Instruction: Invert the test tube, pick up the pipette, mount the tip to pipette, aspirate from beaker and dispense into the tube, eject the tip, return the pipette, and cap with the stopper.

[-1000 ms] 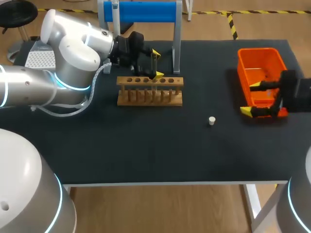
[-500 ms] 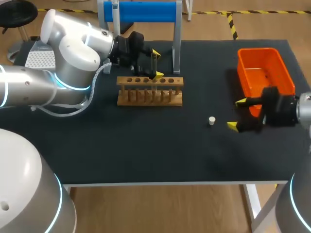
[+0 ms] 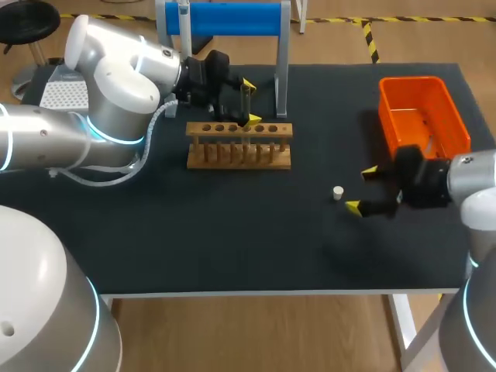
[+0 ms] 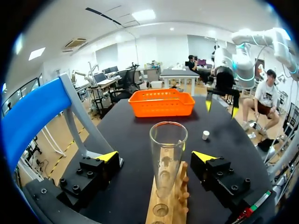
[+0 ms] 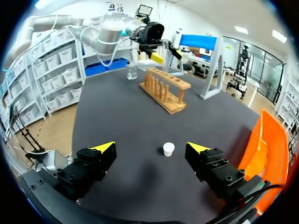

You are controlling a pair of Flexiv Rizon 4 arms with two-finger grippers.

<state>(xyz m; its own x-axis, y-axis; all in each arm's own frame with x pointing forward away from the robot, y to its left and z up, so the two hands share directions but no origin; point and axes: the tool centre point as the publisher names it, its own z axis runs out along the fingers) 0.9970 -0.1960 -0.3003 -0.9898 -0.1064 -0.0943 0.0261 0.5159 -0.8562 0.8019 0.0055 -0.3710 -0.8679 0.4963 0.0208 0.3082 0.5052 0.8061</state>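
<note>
Shifted since a second ago: right gripper (image 3: 362,189), off the front end of the orange basket (image 3: 422,116) toward 9 o'clock across the black table (image 3: 232,240). Left arm as before.

Right jaws spread wide, holding nothing. Stopper (image 3: 338,192) on the table, just at 9 o'clock of the fingertips and apart from both. From the right wrist, stopper (image 5: 168,149) ahead of the right gripper (image 5: 150,147), in line with the gap. Small, white, cylindrical.

Basket at 1 o'clock of the right gripper, near. Wooden rack (image 3: 239,146) at 10 o'clock of the stopper, well apart. Beaker (image 5: 132,71) beyond the rack.

Left gripper (image 3: 250,101) over the rack's back edge, jaws apart. Test tube (image 4: 167,154) upright between the fingers, mouth up, touching neither; clear glass.
</note>
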